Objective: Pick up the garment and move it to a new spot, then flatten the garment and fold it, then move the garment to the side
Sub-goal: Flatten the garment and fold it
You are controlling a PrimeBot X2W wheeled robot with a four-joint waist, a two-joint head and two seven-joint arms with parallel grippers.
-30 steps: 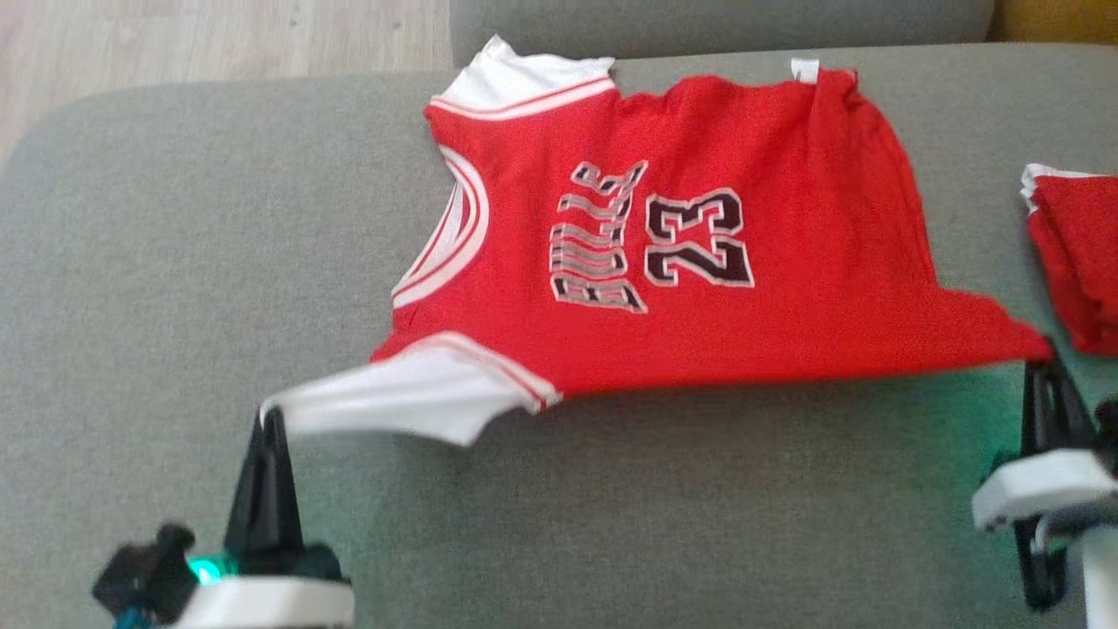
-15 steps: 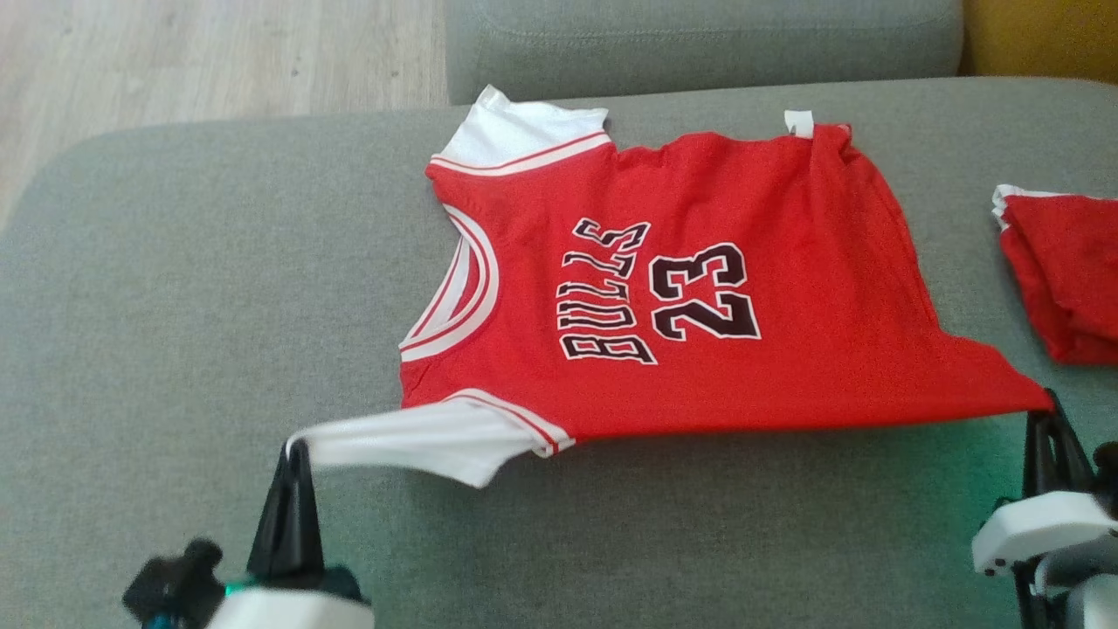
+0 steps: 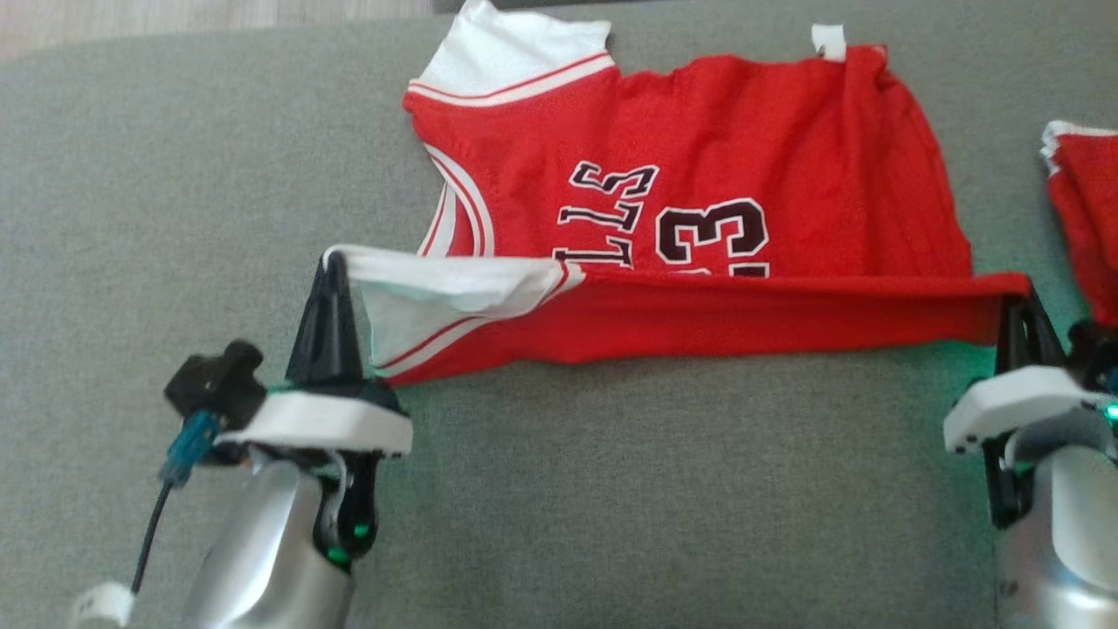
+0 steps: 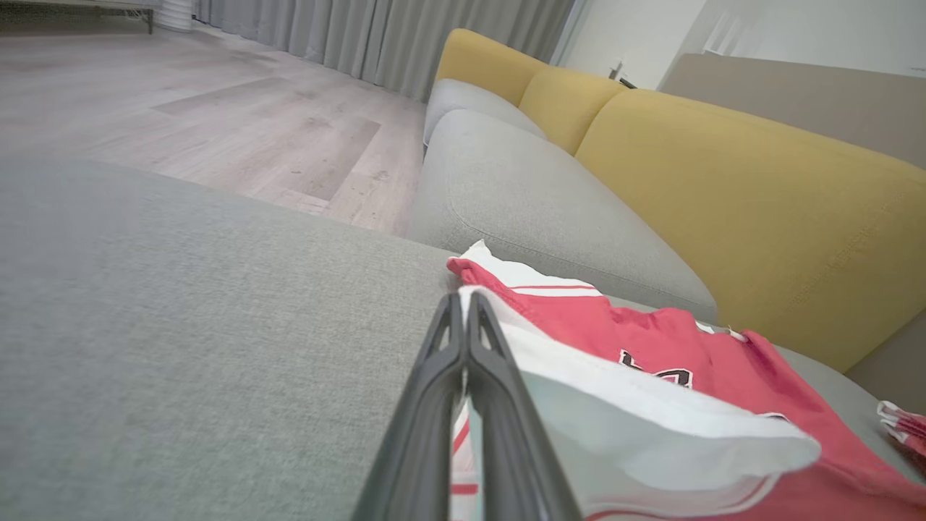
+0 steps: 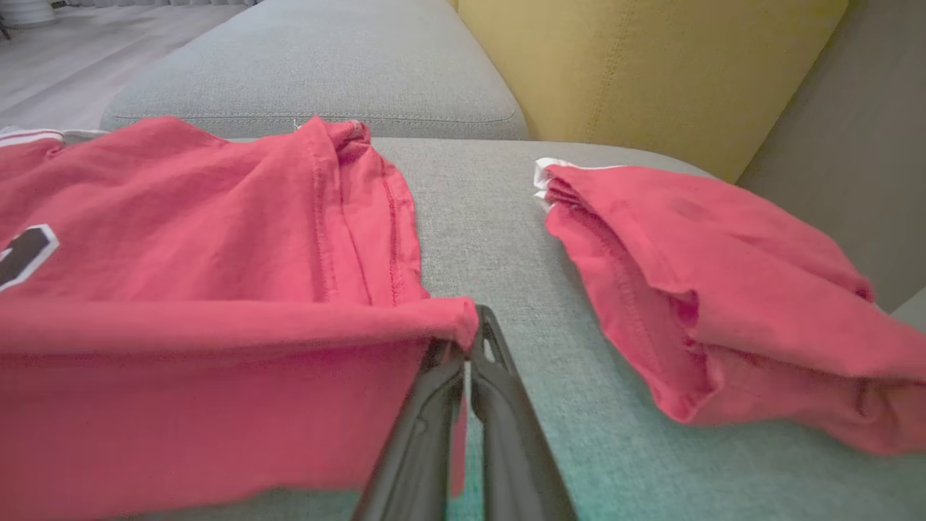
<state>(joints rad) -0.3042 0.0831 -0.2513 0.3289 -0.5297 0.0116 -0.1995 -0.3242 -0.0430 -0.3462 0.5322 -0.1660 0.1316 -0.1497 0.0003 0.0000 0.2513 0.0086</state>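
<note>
The garment (image 3: 699, 131) is a red jersey with white sleeves, black lettering and the number 23, spread on the grey cushion. Its near edge is lifted off the cushion and carried over the print, hiding the lower half of the lettering. My left gripper (image 3: 330, 259) is shut on the white sleeve corner (image 4: 593, 405). My right gripper (image 3: 1017, 297) is shut on the red hem corner (image 5: 456, 322). In the wrist views both pairs of dark fingers (image 4: 463, 340) (image 5: 474, 347) are pressed together on cloth.
A second red garment (image 5: 709, 289), folded, lies on the cushion just right of my right gripper (image 5: 474, 347). A yellow backrest (image 4: 745, 195) rises behind the cushion (image 3: 611, 489). Wooden floor (image 4: 217, 108) lies beyond the cushion's far left edge.
Both grippers have lifted the near edge and carried it away from me over the jersey, covering part of the print. The head camera has tilted, shifting the whole picture.
</note>
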